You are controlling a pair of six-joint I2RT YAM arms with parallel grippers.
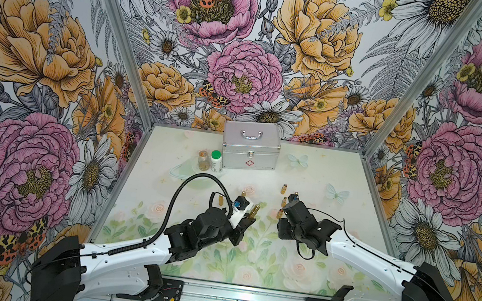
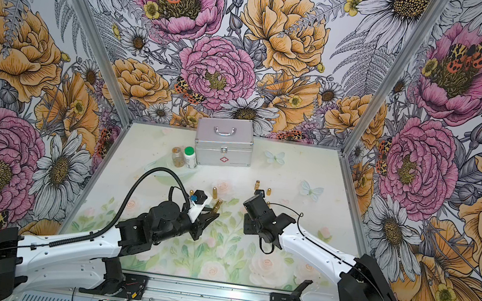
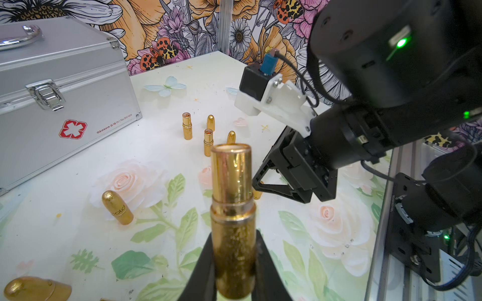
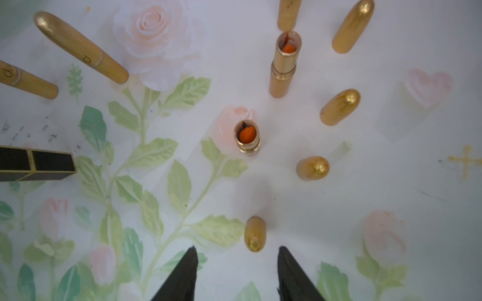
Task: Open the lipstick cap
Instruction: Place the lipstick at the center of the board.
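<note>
Lipstick uncapped, long axis tilted, open end up and rearward | left fingers clamp base | right fingers parted, empty

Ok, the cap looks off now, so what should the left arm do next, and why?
Probably hold the uncapped lipstick out for the right end effector to take, then let go. The left end effector grips it with its top open, and a gold cap stands free before the open right end effector.
</note>
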